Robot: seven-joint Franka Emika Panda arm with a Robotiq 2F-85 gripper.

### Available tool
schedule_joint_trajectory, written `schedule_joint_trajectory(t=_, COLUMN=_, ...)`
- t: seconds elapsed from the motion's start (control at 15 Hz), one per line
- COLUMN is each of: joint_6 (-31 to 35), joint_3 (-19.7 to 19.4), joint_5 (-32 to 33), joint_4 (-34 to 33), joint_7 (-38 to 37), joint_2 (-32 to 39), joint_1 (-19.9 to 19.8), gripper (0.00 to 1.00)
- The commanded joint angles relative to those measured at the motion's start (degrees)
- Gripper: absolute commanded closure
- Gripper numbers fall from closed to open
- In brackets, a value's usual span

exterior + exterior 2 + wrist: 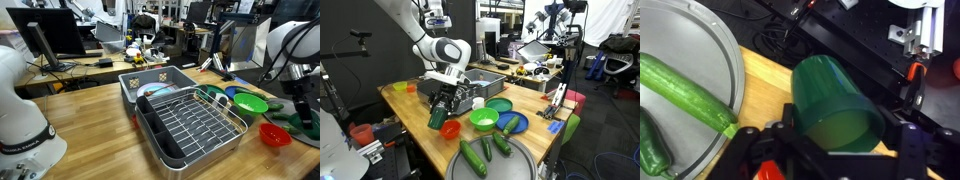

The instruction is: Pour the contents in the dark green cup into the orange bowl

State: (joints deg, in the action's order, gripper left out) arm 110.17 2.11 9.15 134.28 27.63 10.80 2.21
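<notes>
My gripper (442, 106) is shut on the dark green cup (437, 116) and holds it tilted well over, just above the orange bowl (450, 129) near the table's front edge. In the wrist view the cup (830, 95) lies on its side between the two black fingers (838, 148), with its mouth toward the camera. I see no contents inside it. A sliver of the orange bowl (767, 173) shows under the left finger. In an exterior view the orange bowl (274, 134) sits below the arm's dark gripper (303, 108).
A bright green bowl (484, 120), a blue dish (511, 124) and a green plate (499, 104) sit beside the orange bowl. A round metal tray (516, 162) holds long cucumbers (474, 157) (685, 90). A wire dish rack (190, 122) stands by a grey tub.
</notes>
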Motion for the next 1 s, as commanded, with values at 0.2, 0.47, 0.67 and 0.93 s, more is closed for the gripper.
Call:
schedule_joint_trajectory(t=0.2, joint_6=-6.6, joint_3=2.1, joint_5=1.5, joint_4=-6.6, joint_7=-0.7, joint_2=6.8, joint_1=0.6, gripper=0.47)
schedule_joint_trajectory(t=0.47, joint_6=-9.4, joint_3=2.7, joint_5=2.0, joint_4=-8.7, joint_7=-0.7, joint_2=9.2, joint_1=0.7, gripper=0.47)
schedule_joint_trajectory(t=0.67, joint_6=-11.8, joint_3=2.8, joint_5=2.7, joint_4=-10.3, joint_7=-0.5, joint_2=10.4, joint_1=0.7, gripper=0.47)
schedule_joint_trajectory(t=0.93, joint_6=-14.7, joint_3=2.9, joint_5=3.4, joint_4=-13.2, joint_7=-0.3, joint_2=13.0, joint_1=0.8, gripper=0.47)
